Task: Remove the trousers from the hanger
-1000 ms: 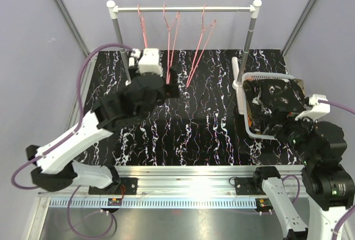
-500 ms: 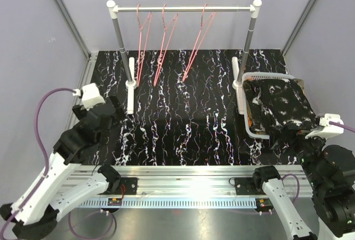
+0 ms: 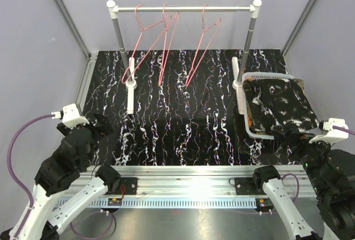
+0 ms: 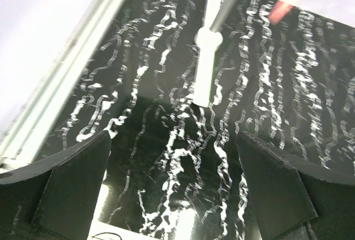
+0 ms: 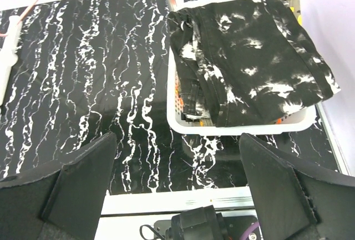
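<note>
The black trousers with white splotches lie folded on top in the white basket at the right, also in the right wrist view. Slivers of orange show beneath them; the camouflage pair is hidden. Three pink hangers hang bare on the rail. My left gripper is open and empty, well above the tabletop at the near left, far from the rack. My right gripper is open and empty just in front of the basket.
The rack stands on two white feet, the left one in the left wrist view with its grey post. The black marbled tabletop lies between the arms. A metal rail runs along the near edge.
My left arm has pulled back from the rack to the near left corner. The hangers have swung and now hang tilted. My right arm has drawn back slightly.
</note>
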Tool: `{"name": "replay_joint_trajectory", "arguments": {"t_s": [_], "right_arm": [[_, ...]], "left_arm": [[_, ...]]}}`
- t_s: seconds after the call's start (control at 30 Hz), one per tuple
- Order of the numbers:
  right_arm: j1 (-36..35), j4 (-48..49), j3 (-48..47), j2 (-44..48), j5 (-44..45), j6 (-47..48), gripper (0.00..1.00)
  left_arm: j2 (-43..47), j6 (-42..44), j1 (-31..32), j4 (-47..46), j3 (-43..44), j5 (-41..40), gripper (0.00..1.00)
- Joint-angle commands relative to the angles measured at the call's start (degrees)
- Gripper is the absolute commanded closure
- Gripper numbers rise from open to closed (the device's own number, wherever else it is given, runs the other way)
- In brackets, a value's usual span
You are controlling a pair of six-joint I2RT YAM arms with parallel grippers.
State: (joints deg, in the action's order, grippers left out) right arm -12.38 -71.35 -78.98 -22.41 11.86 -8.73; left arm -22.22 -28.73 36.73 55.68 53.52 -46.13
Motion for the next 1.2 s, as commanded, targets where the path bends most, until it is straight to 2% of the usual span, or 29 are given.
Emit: {"name": "replay_joint_trajectory", "arguments": {"t_s": [0.0, 0.6, 1.17], "right_arm": [[-0.5, 1.1, 0.4, 0.3, 2.1, 0.6, 0.01], [-0.5, 7.1, 4.5, 0.4, 4.4, 1.7, 0.01], [-0.5, 6.2, 5.0, -0.3, 4.0, 1.4, 0.00]], "left_arm": [[3.0, 1.1, -0.1, -2.8, -1.7, 5.2, 0.01], [8.3, 1.6, -0.3, -5.1, -3.5, 7.2, 0.01], [9.0, 3.0, -3.7, -6.6, -4.5, 8.8, 0.01]]}}
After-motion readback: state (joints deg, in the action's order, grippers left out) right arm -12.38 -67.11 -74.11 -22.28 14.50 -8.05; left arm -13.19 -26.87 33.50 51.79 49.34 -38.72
